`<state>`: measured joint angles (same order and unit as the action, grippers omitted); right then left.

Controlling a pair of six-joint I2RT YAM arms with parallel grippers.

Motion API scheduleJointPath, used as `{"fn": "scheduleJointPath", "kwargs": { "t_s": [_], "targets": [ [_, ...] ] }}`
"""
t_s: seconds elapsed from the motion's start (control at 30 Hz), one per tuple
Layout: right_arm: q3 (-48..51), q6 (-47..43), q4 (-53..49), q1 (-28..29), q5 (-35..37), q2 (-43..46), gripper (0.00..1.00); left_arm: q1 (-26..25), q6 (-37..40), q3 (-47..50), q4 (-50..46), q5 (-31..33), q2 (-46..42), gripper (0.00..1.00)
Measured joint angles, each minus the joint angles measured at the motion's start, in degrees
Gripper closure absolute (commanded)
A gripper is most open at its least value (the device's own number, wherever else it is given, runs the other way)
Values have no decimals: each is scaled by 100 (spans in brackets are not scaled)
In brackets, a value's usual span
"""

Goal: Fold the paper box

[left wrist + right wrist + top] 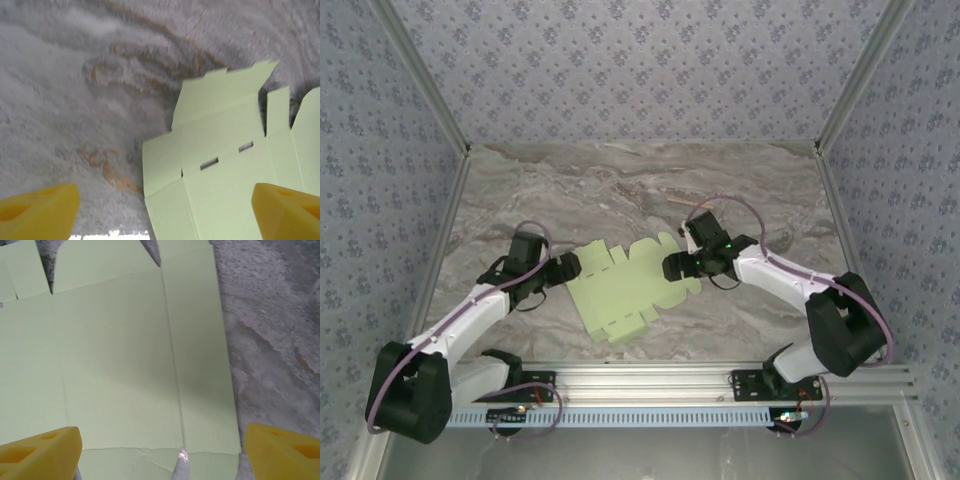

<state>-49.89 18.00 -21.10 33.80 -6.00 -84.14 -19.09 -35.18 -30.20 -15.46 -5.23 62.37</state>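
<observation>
**K:** Marble-look table point(620, 180), walled on three sides. Nearest us is the aluminium rail point(650, 378), with both arm bases on it.

**M:** Where's the sheet?

**K:** The paper box point(625, 290) lies flat and unfolded, turned at an angle, closer to the rail than to the back wall. Its near corner stops short of the rail, with a strip of bare marble between.

**M:** Grippers?

**K:** The left gripper point(563, 268) is at the sheet's left edge with its jaws wide apart. In its wrist view, one of its fingers point(40, 210) is over marble and the other over card. The right gripper point(672, 266) is at the tabbed right edge, also wide apart. The card's edge runs just inside one finger. Neither gripper touches the card.

**M:** Room to move?

**K:** We have open marble outside both arms. A thin tan stick point(692, 203) lies beyond the right wrist, apart from the sheet. Past it, the table runs bare to the wallpapered back wall point(640, 70).
</observation>
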Motion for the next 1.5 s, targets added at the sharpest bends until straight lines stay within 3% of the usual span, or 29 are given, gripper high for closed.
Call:
{"fn": "scheduleJointPath", "kwargs": {
  "t_s": [0.13, 0.57, 0.97, 1.4, 1.5],
  "targets": [
    [-234, -74, 127, 76, -153, -481, 19, -264, -157, 44, -20, -208, 251, 24],
    [-286, -151, 455, 96, -391, -1071, 30, -516, -632, 422, 328, -662, 531, 39],
    [-201, -133, 695, 57, -391, -1126, 38, -529, -1158, 979, 1488, -804, 520, 57],
    [-131, -127, 868, -17, -393, -1202, 42, -542, -1523, 1344, 2546, -756, 177, 81],
    [-131, -127, 870, -33, -396, -1202, 42, -542, -1447, 1338, 2581, -732, 142, 91]
  ]
}}
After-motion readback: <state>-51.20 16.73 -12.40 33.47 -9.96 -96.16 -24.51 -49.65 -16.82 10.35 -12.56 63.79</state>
